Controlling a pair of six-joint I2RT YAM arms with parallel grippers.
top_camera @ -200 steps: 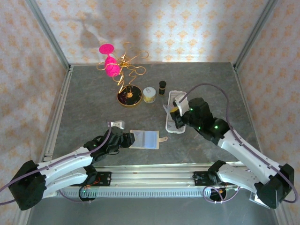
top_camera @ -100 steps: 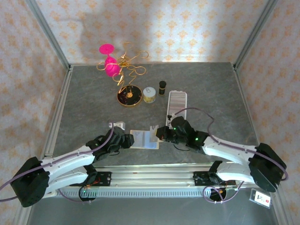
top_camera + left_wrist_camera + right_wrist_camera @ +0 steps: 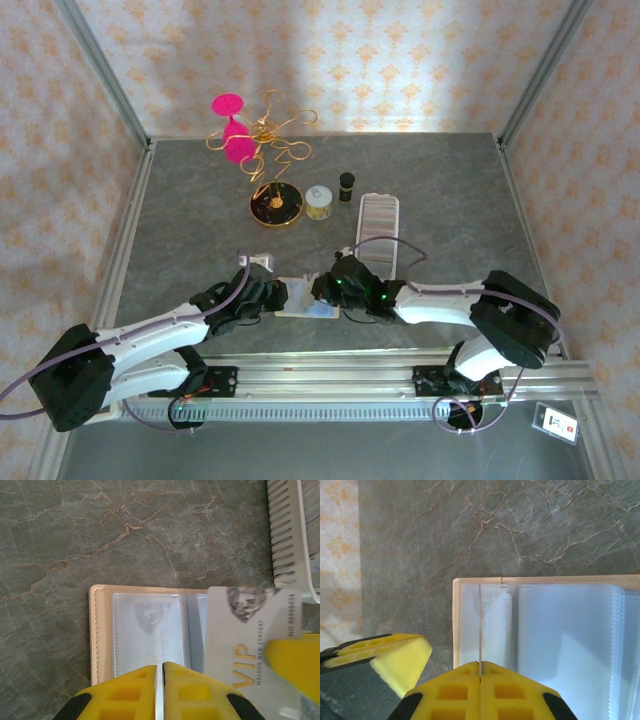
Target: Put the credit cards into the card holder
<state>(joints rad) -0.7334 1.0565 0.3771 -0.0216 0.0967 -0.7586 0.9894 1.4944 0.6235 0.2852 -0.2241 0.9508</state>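
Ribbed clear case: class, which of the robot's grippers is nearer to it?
Right. The right gripper lies nearer the bases and left of the ribbed case; the left gripper is farther left, at the other end of the card holder.

The R gripper (image 3: 325,290) has been swung away from the clear case (image 3: 379,215), which is no longer covered. It has been brought toward 7 o'clock, over to the card holder (image 3: 145,630). A credit card (image 3: 250,645) has been carried along w/ it, pinched in the R fingers, and is now held upright over the holder's middle. The L gripper (image 3: 272,297), open 1 s ago, has been squeezed nearly shut on the holder's 9 o'clock edge. The holder's strap has been hidden under the R gripper.
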